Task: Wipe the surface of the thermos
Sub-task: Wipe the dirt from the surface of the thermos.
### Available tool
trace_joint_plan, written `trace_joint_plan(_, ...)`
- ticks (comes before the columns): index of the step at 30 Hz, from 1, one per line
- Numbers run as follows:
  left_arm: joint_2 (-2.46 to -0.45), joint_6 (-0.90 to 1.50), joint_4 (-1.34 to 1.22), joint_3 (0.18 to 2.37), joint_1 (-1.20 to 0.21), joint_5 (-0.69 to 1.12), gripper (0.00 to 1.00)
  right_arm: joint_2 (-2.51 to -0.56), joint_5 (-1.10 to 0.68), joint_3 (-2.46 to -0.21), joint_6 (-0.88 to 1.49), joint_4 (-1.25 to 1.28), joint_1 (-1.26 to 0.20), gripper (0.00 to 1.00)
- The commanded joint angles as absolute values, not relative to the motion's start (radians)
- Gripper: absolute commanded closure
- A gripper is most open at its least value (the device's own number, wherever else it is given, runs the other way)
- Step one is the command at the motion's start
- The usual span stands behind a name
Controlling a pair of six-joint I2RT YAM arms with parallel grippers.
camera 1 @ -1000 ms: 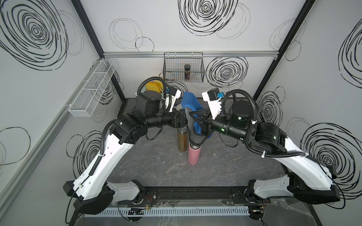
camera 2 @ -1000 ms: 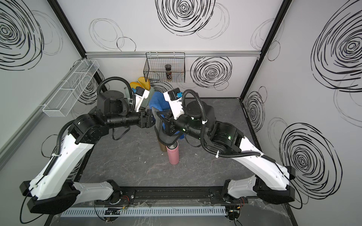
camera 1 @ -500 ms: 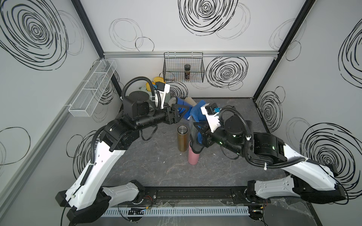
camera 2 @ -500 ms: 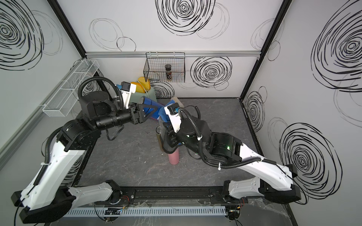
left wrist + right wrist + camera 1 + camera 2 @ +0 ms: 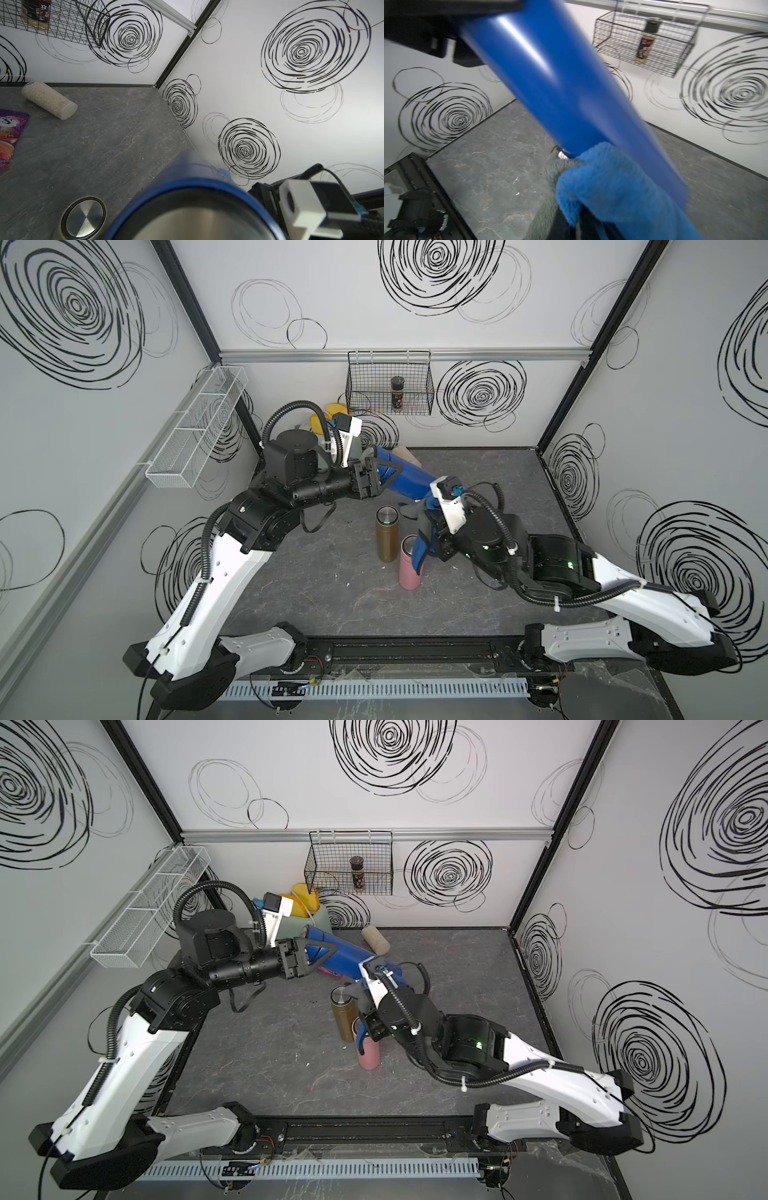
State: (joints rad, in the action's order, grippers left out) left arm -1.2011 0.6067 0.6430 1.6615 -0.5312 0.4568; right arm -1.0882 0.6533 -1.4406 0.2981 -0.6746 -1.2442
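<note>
Pinching a fluffy blue microfibre cloth (image 5: 612,187) against a glossy blue metal thermos (image 5: 560,83)

The right gripper (image 5: 430,533) has its jaws together on the cloth, which is blue on one face and grey on the other. The bunched fabric touches the lower end of the thermos, as the blurred right wrist view shows. The left gripper (image 5: 320,957) is clamped on the thermos near its upper end. It holds the thermos off the dark grey stone-patterned table (image 5: 332,597) on a slant — high at the back left, low toward the middle.

Near the low end stand a bronze metal bottle with a steel lid (image 5: 386,535) and a pink bottle (image 5: 409,572), both upright and just beside each other. Part of the cloth hangs in front of the pink one. Farther back lie a clear tube of pale grains (image 5: 376,940) and a purple snack pouch (image 5: 8,133). On the back wall a black wire basket (image 5: 365,381) holds a dark-capped spice jar (image 5: 397,393).
</note>
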Motion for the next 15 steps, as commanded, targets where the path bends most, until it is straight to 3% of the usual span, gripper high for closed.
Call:
trace_joint_plan(1,-1.17,0.624,0.556,1.656,-0.532,0.507,1.0,-1.023,0.72,-1.46,0.336,-0.651,-1.229,1.0)
trace_joint_plan(10,-1.172,0.647,0.573,1.655,-0.533,0.494,1.0,-1.264,0.626,-1.65,0.157,-0.421,-1.32,1.0)
trace_joint_plan(15,-1.165,0.639,0.582,1.665,-0.528,0.494,1.0,-1.332,0.629,-1.678,0.168,-0.426,-1.346,1.0)
